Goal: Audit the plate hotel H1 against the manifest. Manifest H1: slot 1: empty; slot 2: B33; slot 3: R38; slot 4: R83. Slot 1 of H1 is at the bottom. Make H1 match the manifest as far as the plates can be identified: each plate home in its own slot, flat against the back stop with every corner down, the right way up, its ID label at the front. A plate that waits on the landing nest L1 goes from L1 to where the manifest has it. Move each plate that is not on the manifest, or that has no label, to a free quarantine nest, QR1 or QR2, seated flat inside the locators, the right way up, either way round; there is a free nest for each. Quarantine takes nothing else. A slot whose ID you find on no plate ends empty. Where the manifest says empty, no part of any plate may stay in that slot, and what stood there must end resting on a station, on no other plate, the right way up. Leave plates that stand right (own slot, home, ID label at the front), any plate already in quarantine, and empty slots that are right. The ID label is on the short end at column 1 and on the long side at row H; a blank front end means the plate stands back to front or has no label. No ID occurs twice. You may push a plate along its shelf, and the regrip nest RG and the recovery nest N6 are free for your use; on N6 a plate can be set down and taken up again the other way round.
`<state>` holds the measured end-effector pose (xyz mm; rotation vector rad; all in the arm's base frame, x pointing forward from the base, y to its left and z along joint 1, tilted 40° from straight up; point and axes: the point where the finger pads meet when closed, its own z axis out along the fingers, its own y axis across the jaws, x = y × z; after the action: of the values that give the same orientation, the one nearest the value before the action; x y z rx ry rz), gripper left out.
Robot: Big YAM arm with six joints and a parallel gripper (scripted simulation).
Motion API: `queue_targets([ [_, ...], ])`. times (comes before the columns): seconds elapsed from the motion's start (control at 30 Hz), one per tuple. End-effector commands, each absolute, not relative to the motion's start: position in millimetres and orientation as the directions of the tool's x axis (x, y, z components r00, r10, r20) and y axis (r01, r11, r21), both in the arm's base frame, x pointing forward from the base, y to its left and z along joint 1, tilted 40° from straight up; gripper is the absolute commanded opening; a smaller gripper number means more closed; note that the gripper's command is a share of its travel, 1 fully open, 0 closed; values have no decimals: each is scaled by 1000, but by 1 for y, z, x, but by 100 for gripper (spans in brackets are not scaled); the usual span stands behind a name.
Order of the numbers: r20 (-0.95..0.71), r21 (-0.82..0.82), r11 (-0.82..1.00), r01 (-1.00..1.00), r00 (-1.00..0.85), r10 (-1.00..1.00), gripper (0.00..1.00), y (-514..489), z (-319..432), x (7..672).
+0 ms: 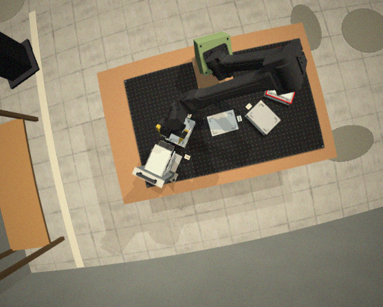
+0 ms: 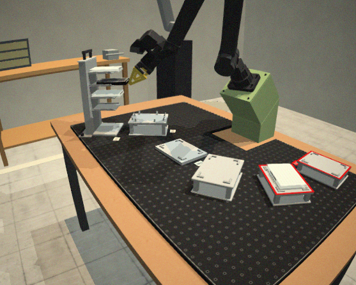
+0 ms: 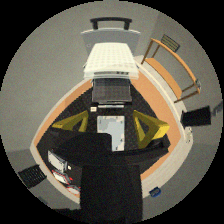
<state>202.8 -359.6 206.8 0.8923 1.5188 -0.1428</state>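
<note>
In front of the plate hotel point(image 2: 84, 92) on the bench point(image 2: 122, 220), your empty, wide-open pincer point(image 2: 137, 76) is backing away from the dark plate point(image 2: 112, 81) in its third slot, having let go of it.

An orange-topped table point(image 2: 122, 204) on dark legs carries a black dotted mat point(image 2: 167, 217) across most of its top. At the far left of the mat stands a grey shelf tower point(image 2: 85, 92), with a squat grey stand with pegs point(image 2: 148, 125) just beside it. Near the middle lie a flat grey tray point(image 2: 181, 151) and a blank grey block point(image 2: 218, 176). Two red-edged blocks point(image 2: 323, 167) sit at the right. The green arm base point(image 2: 256, 112) stands at the far edge, in a notch in the mat.
</note>
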Motion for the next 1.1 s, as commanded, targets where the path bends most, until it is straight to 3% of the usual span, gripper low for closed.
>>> queue_targets([
  [0.0, -913, 378, 698, 608, 119, 391, 100, -361, 217, 194],
  [1.07, -912, 378, 698, 609, 115, 394, 100, -324, 191, 170],
])
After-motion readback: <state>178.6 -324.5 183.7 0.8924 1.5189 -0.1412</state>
